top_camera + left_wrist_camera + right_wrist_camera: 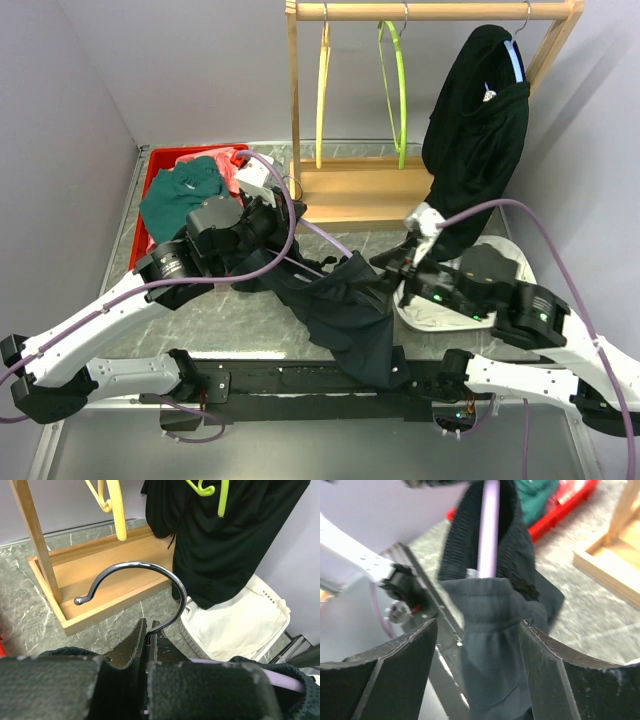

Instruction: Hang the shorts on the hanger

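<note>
Top external view: the shorts (345, 310) are draped over the hanger (325, 240) above the bench (250, 325), near the middle of its near edge; most of the hanger is hidden by fabric. Left wrist view: the left tool (148, 630) is clamped shut on the stem of the metal hook (135, 564). Right wrist view: the right tool (479, 625) is spread wide, gripping nothing, with the shorts hung between its fingers.

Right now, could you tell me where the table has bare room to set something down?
Bare marble lies front-left, between the left arm and the shorts; a smaller strip borders the rack base. The middle, red bin and white basket are crowded.
</note>
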`<state>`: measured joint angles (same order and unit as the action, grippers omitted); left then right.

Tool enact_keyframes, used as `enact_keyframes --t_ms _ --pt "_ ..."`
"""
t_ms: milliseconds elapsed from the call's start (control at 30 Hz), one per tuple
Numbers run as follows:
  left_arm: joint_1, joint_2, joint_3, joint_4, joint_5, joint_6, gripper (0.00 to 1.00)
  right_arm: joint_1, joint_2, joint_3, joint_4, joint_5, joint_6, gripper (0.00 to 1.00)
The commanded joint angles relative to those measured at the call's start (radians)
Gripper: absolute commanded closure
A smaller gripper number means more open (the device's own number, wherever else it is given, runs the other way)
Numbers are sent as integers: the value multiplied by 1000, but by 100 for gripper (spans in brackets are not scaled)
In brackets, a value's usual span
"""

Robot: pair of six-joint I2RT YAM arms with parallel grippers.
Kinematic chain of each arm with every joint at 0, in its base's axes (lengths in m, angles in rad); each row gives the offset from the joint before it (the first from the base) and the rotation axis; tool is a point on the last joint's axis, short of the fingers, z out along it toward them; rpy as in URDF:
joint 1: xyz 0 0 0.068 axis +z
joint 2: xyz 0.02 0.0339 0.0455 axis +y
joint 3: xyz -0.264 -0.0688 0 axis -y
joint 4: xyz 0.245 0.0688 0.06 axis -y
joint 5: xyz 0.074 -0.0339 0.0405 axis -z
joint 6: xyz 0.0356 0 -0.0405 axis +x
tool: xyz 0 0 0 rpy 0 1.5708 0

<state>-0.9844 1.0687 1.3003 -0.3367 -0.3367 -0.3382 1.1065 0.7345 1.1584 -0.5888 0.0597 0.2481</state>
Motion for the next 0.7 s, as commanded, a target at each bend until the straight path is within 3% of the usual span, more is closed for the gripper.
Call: enact_keyframes --t_ms 0,200,233,300,333,367,400,433,533,667 --pt "-3 -1 28 111 24 -25 99 13 86 -23 -25 107 -15 28" --pt "-3 2 7 120 41 -33 99 21 117 -54 38 143 2 37" --pt "-3 -1 1 123 42 -36 99 19 117 -55 44 144 6 42" --pt "-3 -6 -16 136 50 -41 99 19 128 -60 50 181 26 58" --pt "-3 -7 -21 137 53 -42 99 19 128 -65 55 192 34 82" --pt "-3 -7 -22 137 56 -42 99 19 126 -71 58 196 40 93" --pt "-3 -7 -27 137 57 -45 99 21 120 -90 72 198 54 100" --pt "-3 -7 -29 137 61 -45 99 19 114 -103 84 200 63 100" --pt "-3 -4 -32 140 76 -51 78 21 62 -167 141 196 97 100" --pt "-3 -1 -30 140 96 -59 38 21 -29 -242 191 224 131 100"
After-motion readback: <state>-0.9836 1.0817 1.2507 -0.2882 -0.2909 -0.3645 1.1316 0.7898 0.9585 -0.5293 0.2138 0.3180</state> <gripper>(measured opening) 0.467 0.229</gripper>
